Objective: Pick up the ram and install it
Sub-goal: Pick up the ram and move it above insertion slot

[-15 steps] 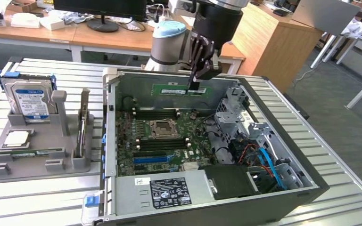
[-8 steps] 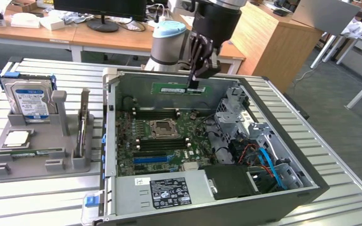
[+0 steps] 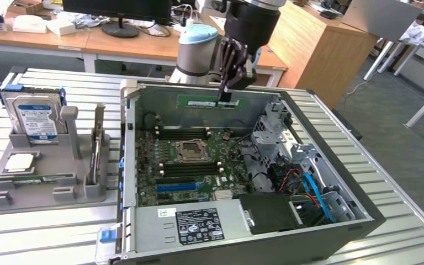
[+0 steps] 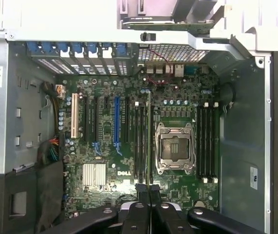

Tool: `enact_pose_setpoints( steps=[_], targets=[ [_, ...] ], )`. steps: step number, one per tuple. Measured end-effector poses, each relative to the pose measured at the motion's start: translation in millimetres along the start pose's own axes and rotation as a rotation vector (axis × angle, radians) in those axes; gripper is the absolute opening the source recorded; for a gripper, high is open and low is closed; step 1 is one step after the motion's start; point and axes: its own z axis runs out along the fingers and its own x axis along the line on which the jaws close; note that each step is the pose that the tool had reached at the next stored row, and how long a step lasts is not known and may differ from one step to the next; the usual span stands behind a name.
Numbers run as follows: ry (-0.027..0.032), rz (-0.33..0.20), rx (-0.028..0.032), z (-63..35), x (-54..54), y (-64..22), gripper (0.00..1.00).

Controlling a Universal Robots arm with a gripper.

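- The jaws are pinched shut on the ram, gripping it near one end. The green stick hangs level, over the motherboard in the open computer case.
- The pick-up looks done and the install is in hand. The stick is in the air and touches nothing in the case.
- In the wrist view the ram appears edge-on, as a thin line over the motherboard. It runs lengthwise along the black memory slots, just beside the CPU socket.
- To seat it, I judge the stick must sit squarely over one slot and parallel to it, with its contact edge down, then be pressed in evenly.
- The hard drive stands in the grey holder on the tabletop, well apart from the case.
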Motion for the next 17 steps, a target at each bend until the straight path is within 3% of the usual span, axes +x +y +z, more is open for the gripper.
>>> enact_pose_setpoints(
  steps=[10, 17],
  targets=[
    [-0.0002, 0.000, 0.0001, 1.0, -1.6, -0.1, 0.11],
    [-0.0020, 0.000, 0.0001, 8.2, -1.3, -0.3, 0.11]
  ],
)
